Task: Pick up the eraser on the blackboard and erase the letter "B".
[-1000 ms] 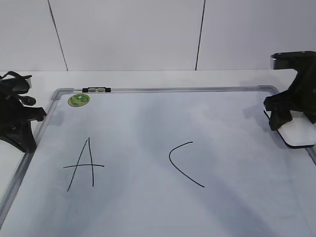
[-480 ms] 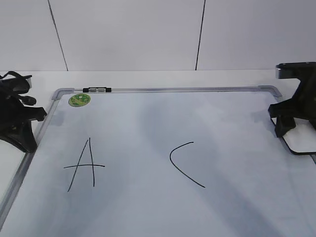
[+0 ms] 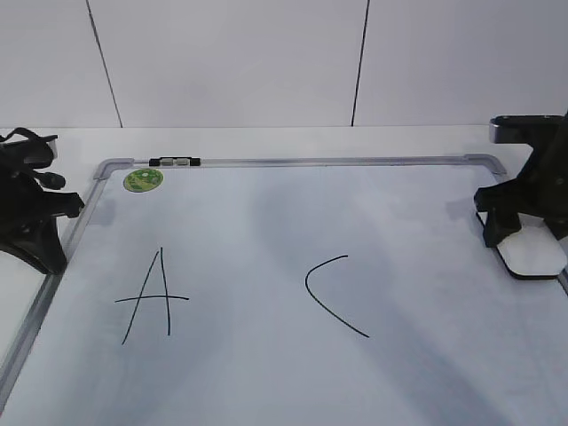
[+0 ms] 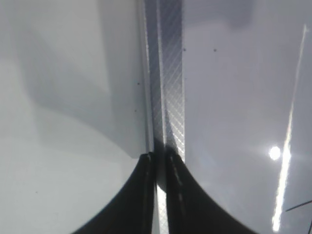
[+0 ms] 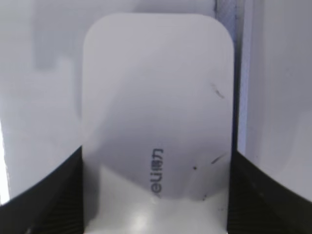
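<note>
White eraser (image 3: 535,255) flat at blackboard's (image 3: 266,231) right edge

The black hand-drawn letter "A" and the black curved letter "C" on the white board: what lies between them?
Nothing: between the black hand-drawn letter "A" and the black curved letter "C", the exterior view shows only bare white dry-erase board. No "B" is there.

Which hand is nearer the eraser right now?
Right. The right hand straddles the eraser at the blackboard's right edge, fingers on either side; the left hand sits at the far left frame, away from it.
</note>
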